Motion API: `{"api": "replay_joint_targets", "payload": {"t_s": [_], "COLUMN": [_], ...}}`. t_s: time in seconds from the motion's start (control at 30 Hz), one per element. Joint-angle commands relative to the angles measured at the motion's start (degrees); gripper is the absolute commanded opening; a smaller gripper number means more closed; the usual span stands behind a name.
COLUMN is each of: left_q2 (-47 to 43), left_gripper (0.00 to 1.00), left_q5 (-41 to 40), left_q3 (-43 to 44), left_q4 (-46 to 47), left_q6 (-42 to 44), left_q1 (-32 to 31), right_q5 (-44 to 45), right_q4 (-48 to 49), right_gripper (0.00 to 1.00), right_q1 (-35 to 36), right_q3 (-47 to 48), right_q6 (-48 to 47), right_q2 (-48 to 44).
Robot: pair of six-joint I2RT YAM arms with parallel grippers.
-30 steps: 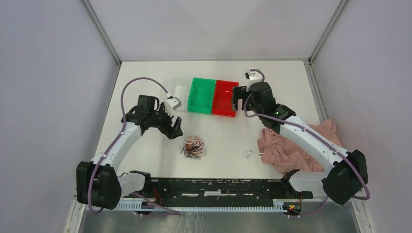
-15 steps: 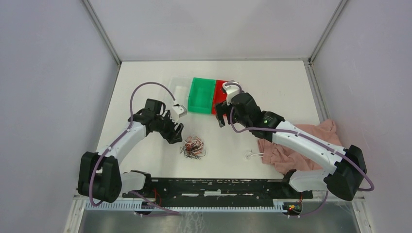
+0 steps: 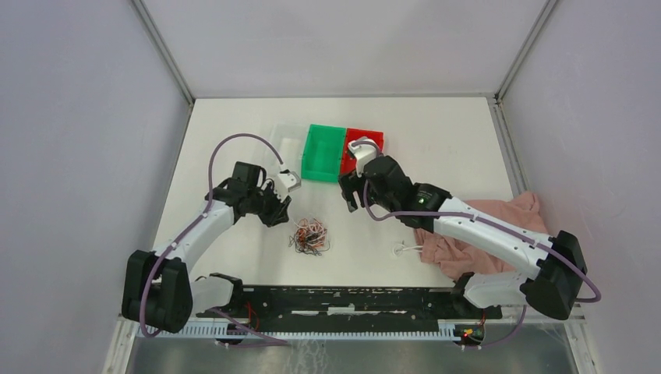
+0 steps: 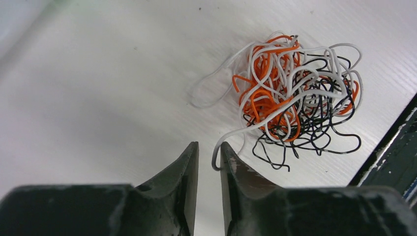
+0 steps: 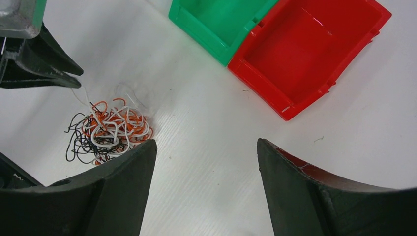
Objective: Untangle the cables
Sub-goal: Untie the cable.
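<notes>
The cables (image 3: 310, 235) lie as one small tangle of orange, white and black wires (image 4: 295, 93) on the white table. My left gripper (image 4: 209, 146) sits low at the tangle's left edge (image 3: 278, 213). Its jaws are almost together, with a narrow gap showing. The hooked end of a white wire (image 4: 215, 160) reaches into that gap and rests against the right finger. My right gripper (image 5: 206, 142) hovers wide open over bare table, up and to the right of the tangle (image 5: 108, 130), holding nothing. It stands just in front of the bins (image 3: 348, 195).
A green bin (image 3: 323, 153) and a red bin (image 3: 372, 139) stand side by side behind the tangle, with a clear tray (image 3: 287, 144) to their left. A pink cloth (image 3: 468, 234) lies at the right, with a loose white wire (image 3: 405, 249) beside it.
The left gripper has lowered to the tangle's left edge and its jaws have closed most of the way. The right arm swung left from beside the red bin to in front of it.
</notes>
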Motion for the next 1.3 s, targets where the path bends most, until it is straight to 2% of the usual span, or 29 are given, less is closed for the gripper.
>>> {"api": "replay_joint_targets", "payload": {"t_s": [0.0,0.1,0.13,0.2,0.33,0.53,0.87,1.07,1.27], "left_q2": [-2.93,-4.26,-4.61,-5.67,-9.42,-14.58,-15.15,-14.75,-15.79], "left_gripper": [0.22,0.05,0.03,0.03,0.03,0.03,0.03,0.03,0.03], "left_q5": [-0.52,-2.4,-4.64,-6.78,-6.2,-4.86,-0.77,3.1,6.75], "left_q3": [-0.98,0.49,1.79,4.59,10.14,14.55,20.97,27.13,29.64], "left_q4": [6.72,7.18,6.3,3.04,-5.36,-8.19,-11.52,-15.14,-16.63], "left_q6": [-2.27,-5.52,-6.75,-7.81,-7.5,-16.22,-22.66,-22.87,-22.94], "left_q1": [-0.78,-1.39,-1.54,-1.65,-1.73,-1.74,-1.74,-1.74,-1.75], "right_q5": [0.84,-0.57,-0.62,-0.95,-3.26,-4.13,3.38,7.99,11.58], "right_q4": [1.88,3.47,4.14,6.27,13.5,24.14,34.56,39.65,43.09], "right_gripper": [0.81,0.82,0.83,0.86,0.87,0.87,0.88,0.86,0.82], "right_q1": [1.54,2.64,3.22,4.2,5.74,9.39,15.01,15.18,15.19], "right_q3": [0.43,0.01,-0.08,-0.56,-2.66,-4.53,-1.42,-0.36,-0.22], "right_q6": [1.34,2.46,2.79,3.42,4.95,5.12,0.75,0.74,1.49], "right_q2": [0.84,1.55,1.84,2.28,2.75,4.1,11.1,14.74,16.27]}}
